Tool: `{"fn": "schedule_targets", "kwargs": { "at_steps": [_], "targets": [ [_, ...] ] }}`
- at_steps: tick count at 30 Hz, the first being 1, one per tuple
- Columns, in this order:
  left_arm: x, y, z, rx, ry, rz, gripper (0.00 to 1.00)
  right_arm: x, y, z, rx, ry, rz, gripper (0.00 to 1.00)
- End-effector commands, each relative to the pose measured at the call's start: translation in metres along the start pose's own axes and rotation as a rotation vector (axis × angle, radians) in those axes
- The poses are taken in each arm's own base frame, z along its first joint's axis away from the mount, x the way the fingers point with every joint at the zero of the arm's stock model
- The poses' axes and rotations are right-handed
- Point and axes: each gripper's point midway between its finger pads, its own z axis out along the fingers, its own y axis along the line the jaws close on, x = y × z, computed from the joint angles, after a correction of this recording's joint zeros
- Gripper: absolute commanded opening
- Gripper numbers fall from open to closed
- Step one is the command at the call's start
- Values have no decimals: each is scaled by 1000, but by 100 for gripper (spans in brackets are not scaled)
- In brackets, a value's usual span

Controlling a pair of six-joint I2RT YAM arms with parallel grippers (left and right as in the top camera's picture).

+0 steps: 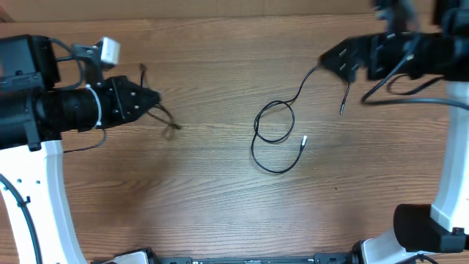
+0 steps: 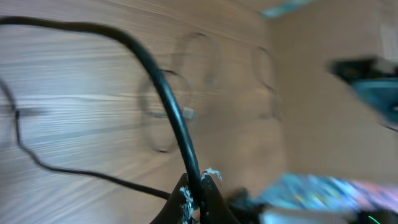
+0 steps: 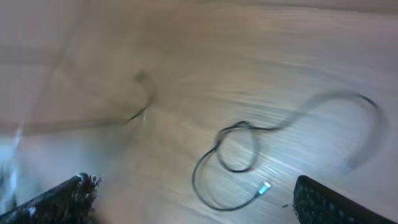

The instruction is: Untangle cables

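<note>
L arm comes in from the left edge of the table, high over the wood. L gripper is closed tight, pinching the left cable. Wrist cam confirms: the cable runs straight into the closed tips and arcs up and off to the left, w/ a thinner stretch trailing across the wood below it. Overhead, a short bit of it hangs just past the tips, well above the tabletop.

Mid table: mid cable lies flat in two overlapping loops, well apart from the left cable. Its white plug sits at the loops' right side. From the loops it climbs up-right toward the R gripper; a dark plug end lies just below that gripper.

R wrist cam is blurred: fingers spread wide, nothing between them, loops and plug on the wood below.
</note>
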Motion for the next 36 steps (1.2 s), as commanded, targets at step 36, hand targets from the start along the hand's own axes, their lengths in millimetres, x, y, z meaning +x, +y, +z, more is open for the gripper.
{"fn": "schedule_targets", "kwargs": {
  "at_steps": [36],
  "targets": [
    [-29, -135, 6, 272, -82, -160, 4, 1, 203, 36, -769, -210, -873, 100]
  ]
}}
